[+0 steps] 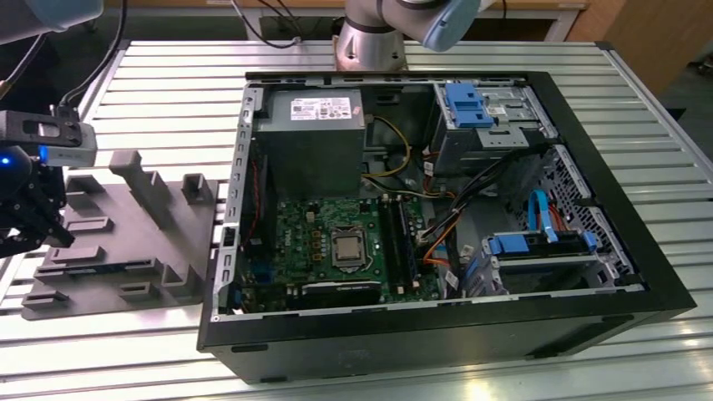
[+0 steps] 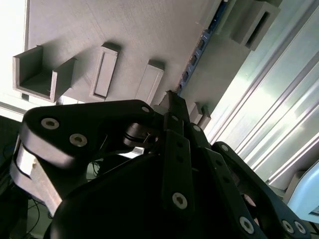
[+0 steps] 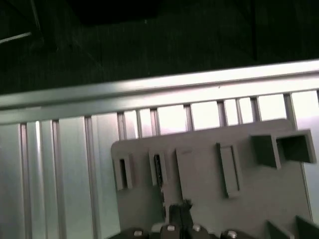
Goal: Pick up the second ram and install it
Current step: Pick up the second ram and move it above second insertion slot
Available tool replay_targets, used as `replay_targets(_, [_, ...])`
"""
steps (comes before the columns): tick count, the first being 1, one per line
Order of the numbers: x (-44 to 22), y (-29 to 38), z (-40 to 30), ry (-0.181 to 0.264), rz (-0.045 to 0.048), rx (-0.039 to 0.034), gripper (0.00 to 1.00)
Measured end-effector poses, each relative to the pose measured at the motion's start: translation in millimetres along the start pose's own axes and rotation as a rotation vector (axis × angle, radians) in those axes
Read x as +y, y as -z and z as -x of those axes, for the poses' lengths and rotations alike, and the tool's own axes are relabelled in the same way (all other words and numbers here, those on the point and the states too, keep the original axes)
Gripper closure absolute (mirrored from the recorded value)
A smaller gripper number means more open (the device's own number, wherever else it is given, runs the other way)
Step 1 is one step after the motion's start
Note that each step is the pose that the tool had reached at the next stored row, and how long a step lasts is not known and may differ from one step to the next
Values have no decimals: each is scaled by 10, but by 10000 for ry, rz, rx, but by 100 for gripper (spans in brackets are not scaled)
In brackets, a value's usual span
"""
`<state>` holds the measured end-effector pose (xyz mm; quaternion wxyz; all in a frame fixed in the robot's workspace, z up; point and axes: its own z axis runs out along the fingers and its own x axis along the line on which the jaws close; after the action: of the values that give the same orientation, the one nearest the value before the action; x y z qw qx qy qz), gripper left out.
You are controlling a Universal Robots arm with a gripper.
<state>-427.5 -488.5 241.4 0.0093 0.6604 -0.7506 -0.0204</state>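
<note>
Tool (image 1: 32, 241), drawn shut and empty, hangs over fixture plate (image 1: 134, 251); second ram (image 2: 197, 52) sits on edge in plate's slot, likely for top grasp.

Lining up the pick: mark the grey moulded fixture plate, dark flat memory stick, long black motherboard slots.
grey moulded fixture plate (image 1: 125, 230): exterior view, flat top.
dark flat memory stick (image 2: 195, 57): second wrist view, edge.
long black motherboard slots (image 1: 396, 236): exterior view, middle.
</note>
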Motion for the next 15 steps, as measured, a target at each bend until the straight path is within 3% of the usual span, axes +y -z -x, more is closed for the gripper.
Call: replay_targets(15, [-6,-38,-61,90,-69,-5,89])
